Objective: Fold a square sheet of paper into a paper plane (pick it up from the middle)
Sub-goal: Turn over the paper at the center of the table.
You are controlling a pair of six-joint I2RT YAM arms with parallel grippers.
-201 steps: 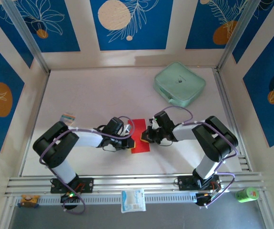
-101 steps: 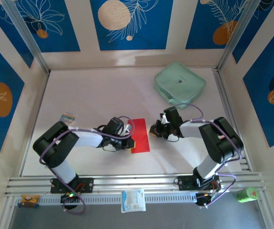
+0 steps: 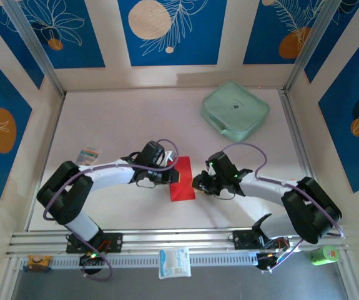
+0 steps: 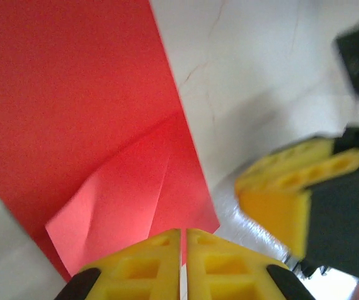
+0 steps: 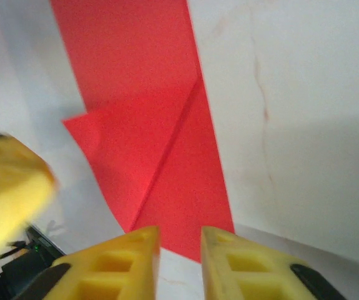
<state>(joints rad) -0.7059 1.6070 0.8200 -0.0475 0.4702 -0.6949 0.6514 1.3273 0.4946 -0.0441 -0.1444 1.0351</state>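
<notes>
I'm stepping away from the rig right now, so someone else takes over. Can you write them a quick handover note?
Left gripper: shut, tips at the left edge of the square sheet of paper; whether it pinches paper is unclear.
Right gripper: slightly open, holding nothing, at the sheet's right edge.
Sheet: on the table between the grippers.
Done: a narrow strip with one corner flap folded over.
Left: all the remaining folds.
</notes>
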